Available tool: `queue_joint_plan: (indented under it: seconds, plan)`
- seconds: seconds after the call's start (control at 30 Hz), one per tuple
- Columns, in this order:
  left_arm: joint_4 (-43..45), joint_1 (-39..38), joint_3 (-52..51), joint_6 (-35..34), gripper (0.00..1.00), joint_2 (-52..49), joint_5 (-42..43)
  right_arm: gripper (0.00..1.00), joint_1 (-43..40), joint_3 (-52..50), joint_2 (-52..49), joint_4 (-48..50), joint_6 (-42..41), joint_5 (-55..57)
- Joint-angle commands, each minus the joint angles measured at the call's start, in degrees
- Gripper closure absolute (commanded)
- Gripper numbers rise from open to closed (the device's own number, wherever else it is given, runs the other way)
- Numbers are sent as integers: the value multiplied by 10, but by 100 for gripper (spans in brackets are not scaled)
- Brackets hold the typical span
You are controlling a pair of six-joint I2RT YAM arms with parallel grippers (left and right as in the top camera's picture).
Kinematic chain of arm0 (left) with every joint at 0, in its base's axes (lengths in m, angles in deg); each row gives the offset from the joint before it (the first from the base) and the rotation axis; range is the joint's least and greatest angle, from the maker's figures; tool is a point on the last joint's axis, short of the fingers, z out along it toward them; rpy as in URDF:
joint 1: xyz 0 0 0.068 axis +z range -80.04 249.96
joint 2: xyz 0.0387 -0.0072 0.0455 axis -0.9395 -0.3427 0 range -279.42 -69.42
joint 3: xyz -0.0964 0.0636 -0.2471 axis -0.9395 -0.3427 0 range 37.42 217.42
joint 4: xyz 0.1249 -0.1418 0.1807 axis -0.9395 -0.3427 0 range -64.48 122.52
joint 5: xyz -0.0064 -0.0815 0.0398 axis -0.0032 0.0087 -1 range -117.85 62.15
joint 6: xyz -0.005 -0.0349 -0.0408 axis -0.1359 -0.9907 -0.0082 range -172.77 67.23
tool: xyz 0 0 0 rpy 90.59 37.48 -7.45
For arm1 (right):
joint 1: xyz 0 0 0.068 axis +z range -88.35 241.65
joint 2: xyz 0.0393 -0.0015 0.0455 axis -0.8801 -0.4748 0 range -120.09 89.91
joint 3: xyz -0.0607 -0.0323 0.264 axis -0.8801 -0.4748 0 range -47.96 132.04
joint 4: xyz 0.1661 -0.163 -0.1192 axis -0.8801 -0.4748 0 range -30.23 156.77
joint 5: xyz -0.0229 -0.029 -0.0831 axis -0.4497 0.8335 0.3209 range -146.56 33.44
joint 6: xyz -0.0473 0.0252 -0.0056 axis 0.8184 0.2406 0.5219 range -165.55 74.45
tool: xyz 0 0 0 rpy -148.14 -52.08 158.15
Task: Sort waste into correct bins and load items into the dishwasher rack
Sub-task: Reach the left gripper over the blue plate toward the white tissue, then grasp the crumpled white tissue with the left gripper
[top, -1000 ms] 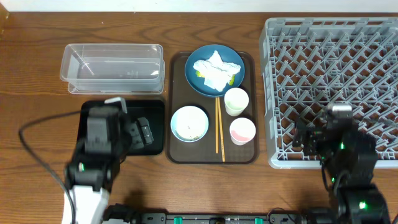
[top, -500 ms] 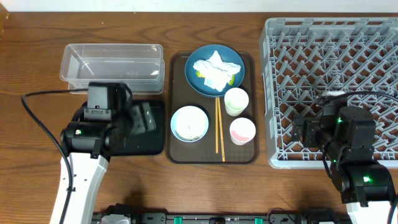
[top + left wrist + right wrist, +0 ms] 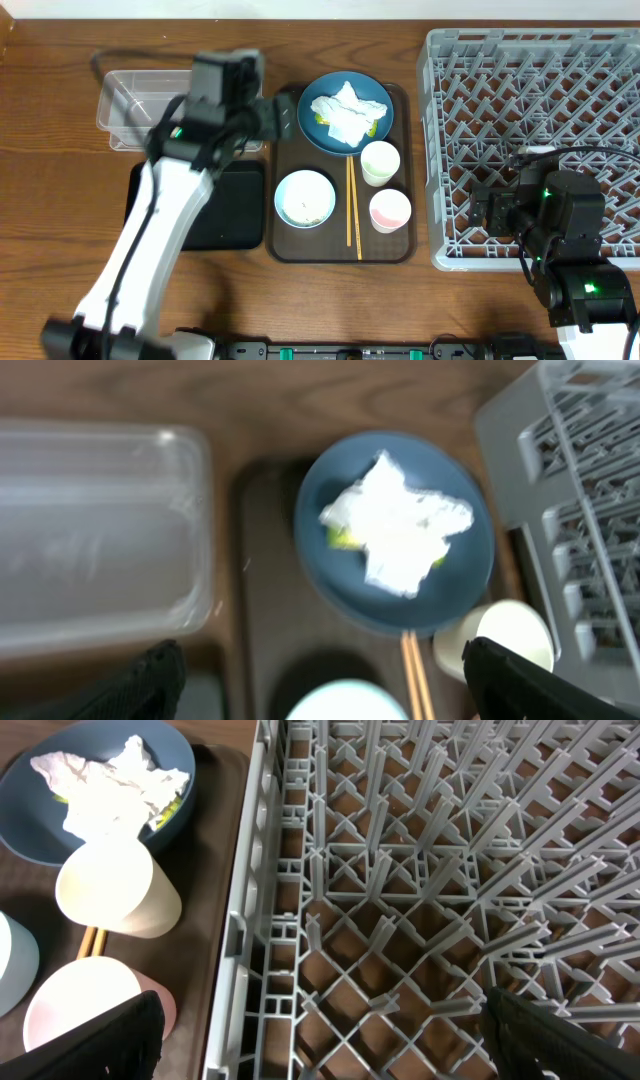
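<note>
A dark blue plate (image 3: 372, 92) at the back of the brown tray holds a crumpled white napkin (image 3: 346, 112) with a yellow-green wrapper (image 3: 343, 538) under its edge. A cream cup (image 3: 380, 162), pink cup (image 3: 390, 210), light blue bowl (image 3: 305, 198) and chopsticks (image 3: 352, 205) lie in front of it. My left gripper (image 3: 283, 118) is open and empty, just left of the plate, which also shows in the left wrist view (image 3: 330, 575). My right gripper (image 3: 487, 213) is open and empty above the grey rack's (image 3: 540, 110) front left part.
The clear tub (image 3: 150, 100) stands at the back left, partly under my left arm. The black tray (image 3: 225, 215) lies in front of it, next to the brown serving tray (image 3: 285, 245). The rack wall (image 3: 250, 920) runs close beside the cups.
My left arm has swung from above the black tray back and to the right, to the brown tray's left edge near the plate. The right arm shifted slightly, then stayed still.
</note>
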Motion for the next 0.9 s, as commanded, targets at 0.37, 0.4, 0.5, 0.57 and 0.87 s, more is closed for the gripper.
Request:
queue_joint_plan:
  seconds: [0.37, 0.4, 0.5, 0.57, 0.87]
  plan:
    - [159, -99, 52, 12, 9, -222, -9, 1, 3, 14, 1, -2, -4, -5]
    - [164, -104, 52, 12, 9, -233, -9, 1, 3, 14, 1, -3, -4, -5]
    - [172, -116, 52, 12, 9, -259, -10, 1, 3, 14, 1, -7, -4, -5]
    - [178, -121, 52, 12, 10, -275, -10, 1, 3, 14, 1, -10, -4, -5]
    - [186, -131, 52, 12, 17, -323, -9, 1, 3, 14, 1, -14, -4, -5]
